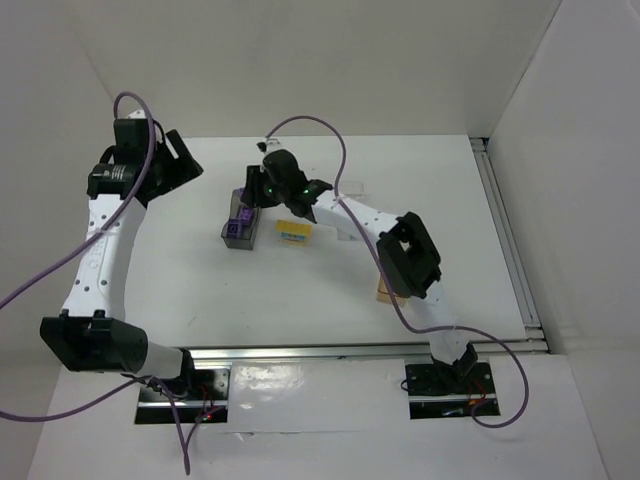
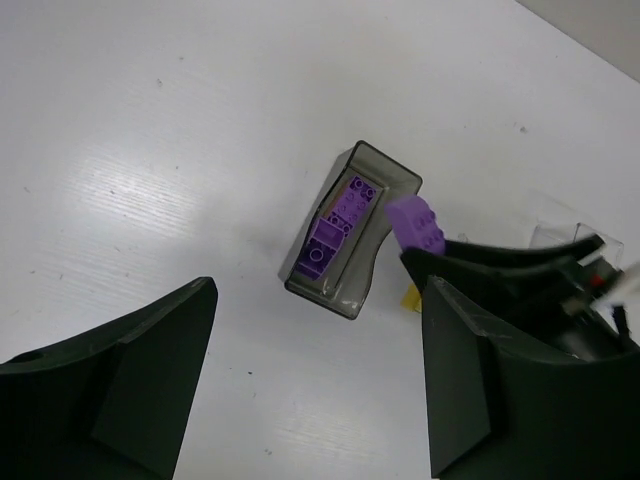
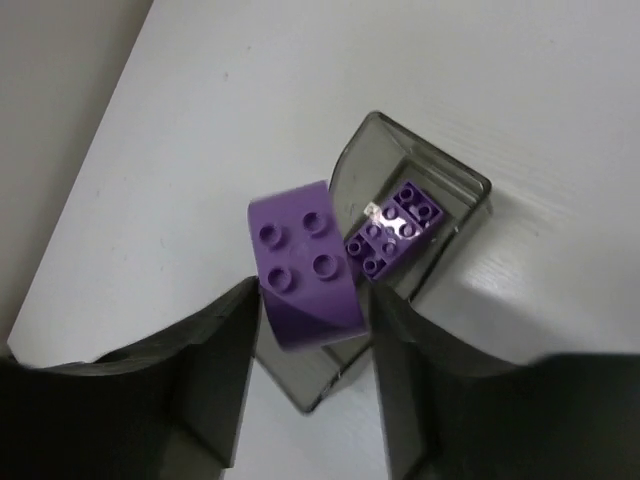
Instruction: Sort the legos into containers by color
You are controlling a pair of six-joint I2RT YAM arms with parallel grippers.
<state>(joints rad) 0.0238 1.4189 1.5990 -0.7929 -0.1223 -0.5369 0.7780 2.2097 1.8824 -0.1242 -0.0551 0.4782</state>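
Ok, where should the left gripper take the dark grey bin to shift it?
Probably pinch its left long wall from straight above: the dark grey bin stands upright and open-topped, and the right gripper holds a purple brick by the opposite side.

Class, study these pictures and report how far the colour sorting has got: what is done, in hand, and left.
Done: purple bricks lie in the smoky grey bin. In hand: the right gripper holds another purple brick just above that bin; the left gripper is open and empty. Left: dropping that brick, plus a yellow brick beside the bin, whose container I cannot make out.
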